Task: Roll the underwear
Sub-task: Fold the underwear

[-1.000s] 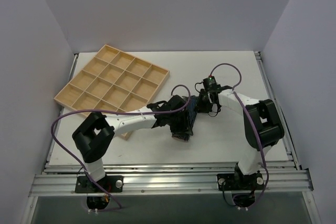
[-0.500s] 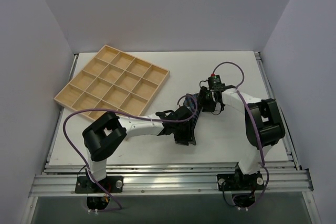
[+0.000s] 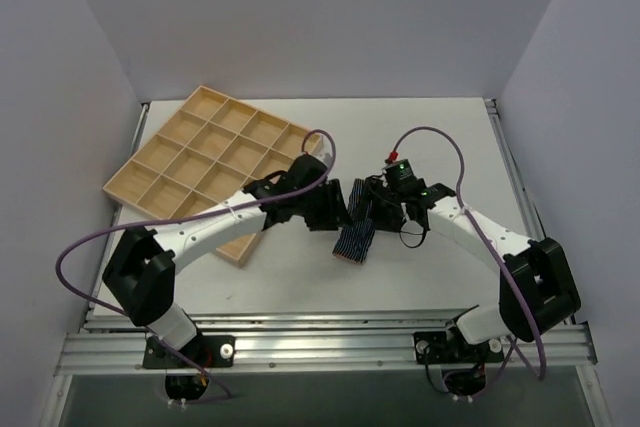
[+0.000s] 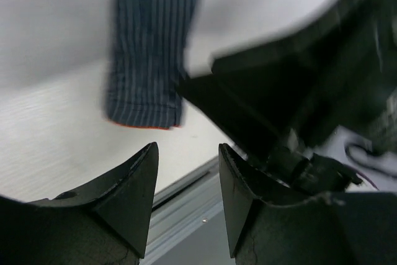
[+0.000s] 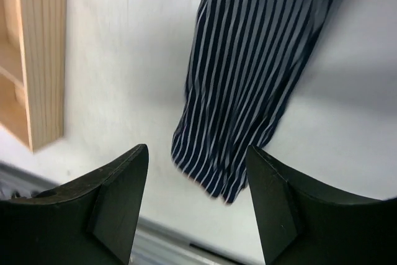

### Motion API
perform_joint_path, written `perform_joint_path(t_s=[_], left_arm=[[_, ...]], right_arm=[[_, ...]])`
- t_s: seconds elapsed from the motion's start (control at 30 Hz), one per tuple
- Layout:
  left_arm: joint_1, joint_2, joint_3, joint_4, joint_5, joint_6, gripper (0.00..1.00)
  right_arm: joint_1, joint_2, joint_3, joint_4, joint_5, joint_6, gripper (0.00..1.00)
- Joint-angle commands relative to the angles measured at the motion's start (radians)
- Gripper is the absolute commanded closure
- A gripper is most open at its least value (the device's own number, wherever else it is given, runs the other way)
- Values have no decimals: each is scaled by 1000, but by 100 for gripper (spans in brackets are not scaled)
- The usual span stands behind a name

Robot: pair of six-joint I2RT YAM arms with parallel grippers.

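Two robot arms meet over a white table, where the underwear lies as a long, narrow strip of dark navy cloth with thin white stripes; the strip sits near the middle of the table, just right of a wooden tray of square cells, and runs at a slight tilt from the grippers toward the near edge; its near end, finished with a reddish-brown hem, rests flat on the table, while its far end shows between the two grippers in the overhead view; the left gripper reaches in from the tray side and hangs just beside the strip's far part, its fingers parted by a moderate gap with nothing between them; the right gripper comes in from the opposite side, its fingers spread wide above the striped cloth and likewise holding nothing; whether either gripper touches the cloth cannot be told from these views; the two grippers stand close together, facing each other across the strip; the left wrist camera catches the right gripper as a dark blur at its right; the right wrist camera shows an edge of the tray at its left, apart from the cloth; both arms rise from an aluminium rail at the table's near edge.
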Motion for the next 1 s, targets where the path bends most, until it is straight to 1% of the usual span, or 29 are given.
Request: perform_joint_path(t_s=[0.0, 0.07, 0.17, 0.43, 0.53, 0.63, 0.9, 0.97], left_arm=[[139, -37, -119, -22, 72, 39, 48], [171, -43, -147, -29, 82, 70, 47], [209, -25, -155, -27, 126, 87, 48], [211, 33, -155, 11, 163, 85, 48], [211, 46, -167, 21, 161, 81, 48], [211, 62, -176, 40, 177, 77, 48], [213, 95, -234, 201, 293, 38, 48], [213, 101, -239, 217, 312, 44, 47]], right_arm=[[104, -59, -93, -8, 10, 128, 41], [152, -76, -149, 1, 33, 151, 41], [178, -105, -214, 20, 47, 185, 42], [232, -93, -214, 28, 98, 216, 43], [235, -74, -222, 54, 102, 214, 43], [235, -42, -228, 69, 113, 204, 46], [221, -2, -248, 124, 119, 185, 54], [206, -1, -255, 130, 115, 181, 55]])
